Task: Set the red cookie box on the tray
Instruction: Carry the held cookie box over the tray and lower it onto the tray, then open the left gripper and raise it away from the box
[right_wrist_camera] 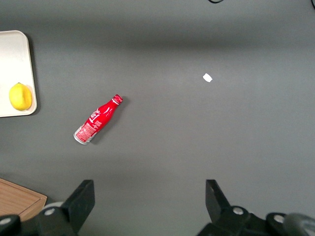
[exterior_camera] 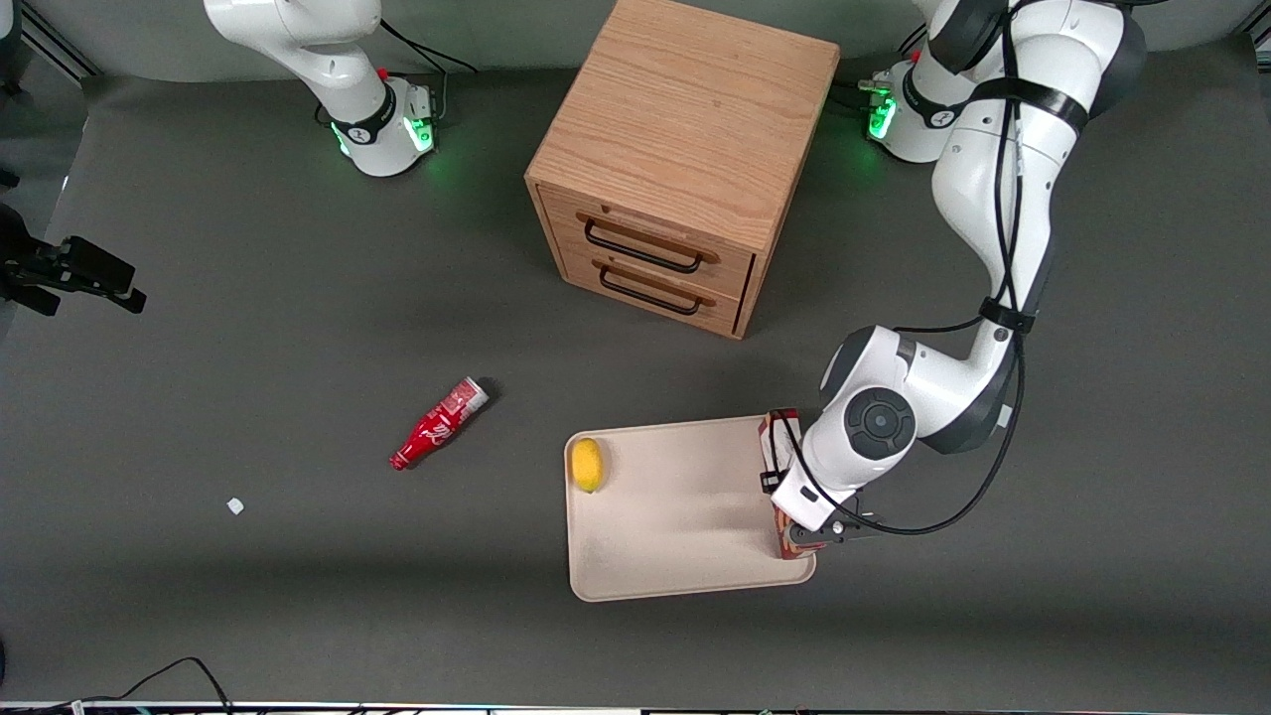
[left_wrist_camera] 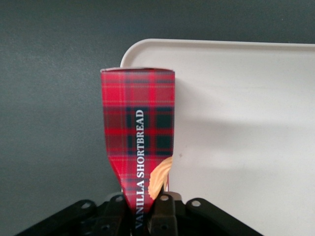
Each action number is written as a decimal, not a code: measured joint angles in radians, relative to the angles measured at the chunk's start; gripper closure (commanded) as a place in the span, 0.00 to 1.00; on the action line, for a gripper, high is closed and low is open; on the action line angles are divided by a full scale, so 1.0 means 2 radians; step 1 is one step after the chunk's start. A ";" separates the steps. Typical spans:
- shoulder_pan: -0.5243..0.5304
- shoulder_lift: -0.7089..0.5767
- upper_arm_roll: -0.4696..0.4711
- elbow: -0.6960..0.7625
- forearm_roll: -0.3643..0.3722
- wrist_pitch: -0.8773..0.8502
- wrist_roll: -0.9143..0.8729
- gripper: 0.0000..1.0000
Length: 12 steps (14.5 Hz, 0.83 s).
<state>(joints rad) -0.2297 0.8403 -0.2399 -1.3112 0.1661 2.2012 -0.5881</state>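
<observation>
The red cookie box (left_wrist_camera: 139, 123), a slim red tartan carton marked "vanilla shortbread", is held between the two black fingers of my left gripper (left_wrist_camera: 142, 211), which is shut on it. The box runs along the cream tray's (left_wrist_camera: 236, 123) edge toward the working arm's end of the table, partly over the rim and partly over the grey mat. I cannot tell whether it touches the tray. In the front view the wrist covers most of the box (exterior_camera: 776, 434). Only its ends show at the tray's (exterior_camera: 675, 536) edge, and the gripper (exterior_camera: 799, 516) sits under the wrist.
A yellow lemon (exterior_camera: 587, 464) lies on the tray near its edge toward the parked arm. A red soda bottle (exterior_camera: 437, 422) lies on the mat farther that way, with a small white scrap (exterior_camera: 235, 505) nearby. The wooden two-drawer cabinet (exterior_camera: 675, 159) stands farther from the front camera.
</observation>
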 measured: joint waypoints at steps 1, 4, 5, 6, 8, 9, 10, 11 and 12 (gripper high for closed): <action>0.000 0.000 0.000 0.000 0.009 0.004 0.000 0.00; 0.000 0.001 0.000 0.000 0.032 0.018 -0.001 0.00; 0.000 0.001 0.000 0.000 0.033 0.020 -0.001 0.00; 0.000 0.001 0.000 0.000 0.033 0.023 -0.001 0.00; 0.000 -0.002 0.001 0.003 0.033 0.026 -0.002 0.00; 0.001 -0.005 0.001 0.006 0.033 0.026 -0.002 0.00; 0.004 -0.012 0.002 0.007 0.032 0.026 -0.002 0.00; 0.010 -0.024 0.002 0.006 0.028 0.026 -0.002 0.00; 0.016 -0.039 0.002 0.004 0.026 0.024 -0.002 0.00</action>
<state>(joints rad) -0.1971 0.7617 -0.2353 -1.3038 0.2177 2.2492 -0.5923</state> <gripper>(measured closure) 0.000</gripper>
